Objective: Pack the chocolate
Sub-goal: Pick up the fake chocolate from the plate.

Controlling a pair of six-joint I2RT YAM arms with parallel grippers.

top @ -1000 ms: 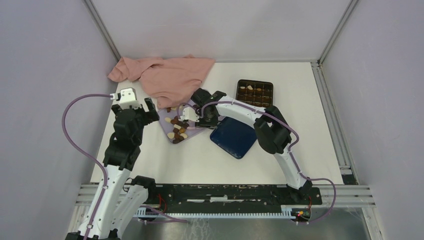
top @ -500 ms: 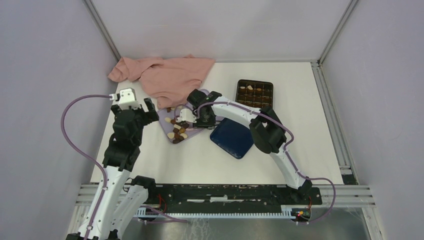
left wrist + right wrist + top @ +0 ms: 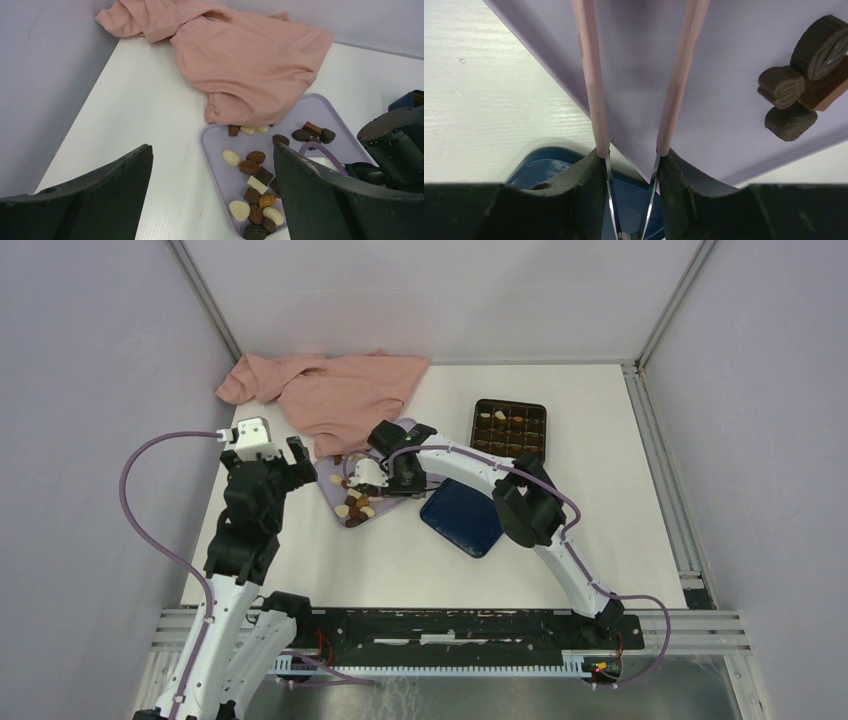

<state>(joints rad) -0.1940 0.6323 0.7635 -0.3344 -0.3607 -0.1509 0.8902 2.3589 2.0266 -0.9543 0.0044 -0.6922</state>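
The chocolate [image 3: 355, 498] lies as several dark, brown and cream pieces on a lilac tray [image 3: 398, 432]. The left wrist view shows them [image 3: 256, 172] spread along that tray [image 3: 215, 145]. My right gripper [image 3: 385, 480] hangs over the tray's right part, shut on pink-armed tweezers [image 3: 591, 75]. The tweezer arms stand apart with bare tray between them; their tips run out of the top of the frame. Four dark and brown pieces [image 3: 794, 95] lie to their right. My left gripper [image 3: 268, 462] stands open, left of the tray, holding nothing [image 3: 212, 150].
A dark box with a grid insert [image 3: 509, 427], a few pieces in it, sits at the back right. A dark blue lid [image 3: 466, 516] lies beside the tray. A pink cloth [image 3: 335, 390] covers the tray's far corner.
My right arm has moved only slightly left, keeping the tweezers over the tray. The left arm has stayed put.
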